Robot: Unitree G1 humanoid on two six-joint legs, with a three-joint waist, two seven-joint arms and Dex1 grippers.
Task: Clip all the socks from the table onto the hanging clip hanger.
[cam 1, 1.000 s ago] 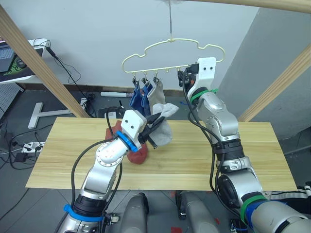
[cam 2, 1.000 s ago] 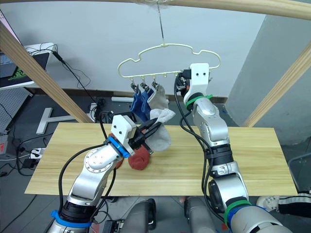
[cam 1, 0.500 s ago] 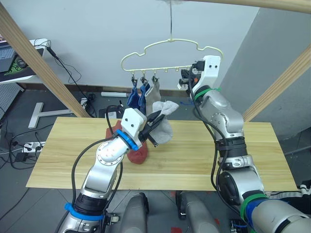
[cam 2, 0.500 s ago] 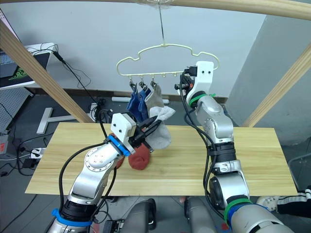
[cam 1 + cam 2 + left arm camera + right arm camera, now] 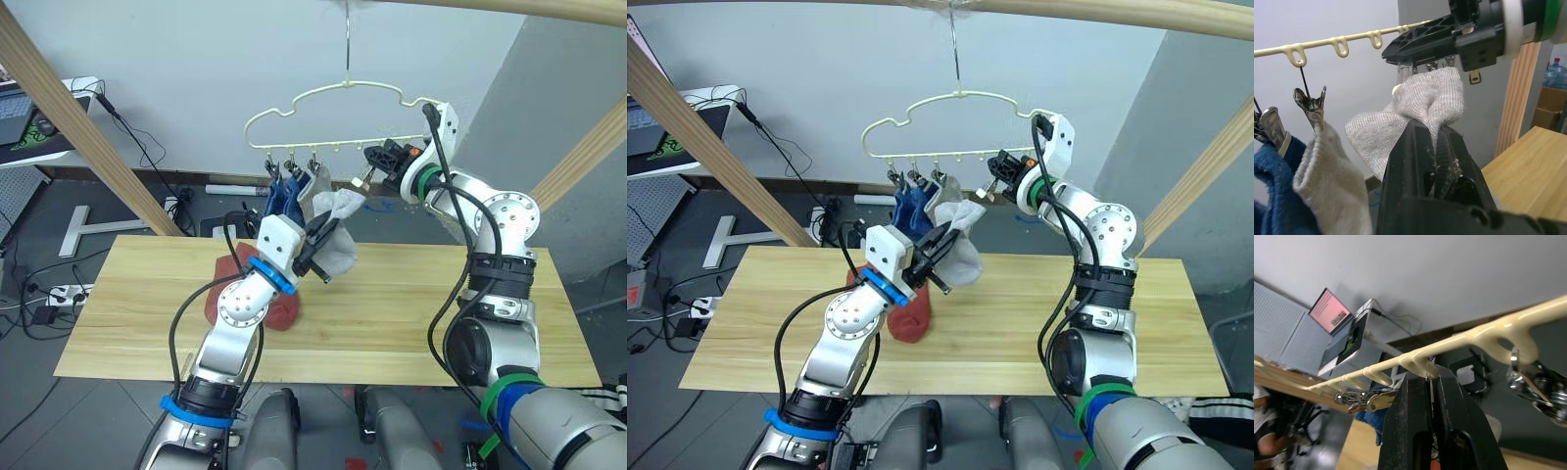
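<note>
Left eye view, near: counter (image 5: 470, 313) of light wood, long, grain visible.
Socks, count: two rust-red socks (image 5: 279, 308) bunched on the counter under the left arm; one light grey sock (image 5: 336, 247) raised in the left end effector (image 5: 321, 247); two blue socks (image 5: 281, 199) and one grey sock (image 5: 315, 184) hanging clipped. Six in all.
Left end effector: clenched on the raised grey sock, held above the counter just below the hanger bar.
Clip hanger (image 5: 348, 108): pale yellow wire, cloud outline, hook up to a wooden pole (image 5: 549, 8) overhead; three clips at its left end carry socks.
Right end effector (image 5: 370, 157): at the bar's right part, fingers pressed close together around a clip there.
Left wrist view, extra: grey sock bunched between the black fingers (image 5: 1418, 161); empty loops on the bar (image 5: 1342, 44); clip (image 5: 1311, 103) biting the hung grey sock; right end effector just above the raised sock.
Right wrist view, extra: fingers nearly together just under the bar (image 5: 1459, 340); loose metal clip (image 5: 1537, 389) beside them; laptop with pink screen (image 5: 1330, 313) on a stand.
Room, far: white wall, slanting wooden frame posts (image 5: 78, 137), cables and a power strip (image 5: 64, 292) on grey floor.
</note>
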